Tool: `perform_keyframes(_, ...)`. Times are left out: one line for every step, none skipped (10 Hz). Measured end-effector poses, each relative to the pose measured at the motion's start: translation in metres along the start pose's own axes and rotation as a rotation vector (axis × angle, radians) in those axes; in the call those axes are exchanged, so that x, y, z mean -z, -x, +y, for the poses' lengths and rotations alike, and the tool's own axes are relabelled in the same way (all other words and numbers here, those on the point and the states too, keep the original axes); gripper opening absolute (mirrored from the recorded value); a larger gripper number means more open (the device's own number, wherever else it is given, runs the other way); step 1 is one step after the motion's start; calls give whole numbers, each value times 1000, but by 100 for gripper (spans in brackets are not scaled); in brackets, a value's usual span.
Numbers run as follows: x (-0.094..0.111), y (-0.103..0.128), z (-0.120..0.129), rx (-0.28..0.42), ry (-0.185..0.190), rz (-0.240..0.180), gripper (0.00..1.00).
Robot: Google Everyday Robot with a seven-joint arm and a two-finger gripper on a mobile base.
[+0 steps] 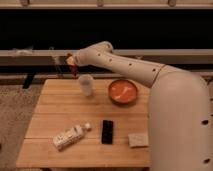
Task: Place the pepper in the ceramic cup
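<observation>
Pepper [75,70] up in air, pinched in pincer [73,64], hanging over far edge of table [50,110], toward far-left corner. Ceramic cup [86,85] upright just right of and below it, not touching. Orange bowl [123,92] right of cup, near far edge. Along near edge: bottle [68,137] lying on side, black slab [107,131], pale sponge [137,139].

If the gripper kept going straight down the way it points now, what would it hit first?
Likely the wooden table beside the ceramic cup, not the cup. The gripper, holding the pepper, hangs up and left of the cup's rim; depth is unclear, so it might clip the rim.
</observation>
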Motion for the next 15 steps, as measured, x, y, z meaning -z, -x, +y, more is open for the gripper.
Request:
perform_keyframes(-7,-1,-5,-4,-18,-2,0)
perform_keyframes(-15,-3,-12,-12,-39,-3,0)
perform_keyframes(-21,-10,-22,-23,-61,2,0)
perform_keyframes(-24,-17,-30,-33,-78,7,0)
perform_keyframes(-28,-26,-38,-50,-98,14,0)
perform_keyframes(-30,-34,-47,-71,-117,19,0)
perform_keyframes(-30,-40,-56,-87,-133,20,4)
perform_keyframes(-28,-45,-65,-107,-154,19,12)
perform_keyframes(-26,-49,-74,-126,-176,18,24)
perform_keyframes(-26,-51,-77,-137,-187,18,32)
perform_keyframes(-26,-55,-79,-149,-198,20,44)
perform_keyframes(-25,-59,-82,-158,-206,23,54)
perform_keyframes(-24,-64,-83,-165,-209,26,62)
perform_keyframes(-23,-68,-83,-166,-211,29,63)
perform_keyframes(-23,-72,-81,-168,-214,30,63)
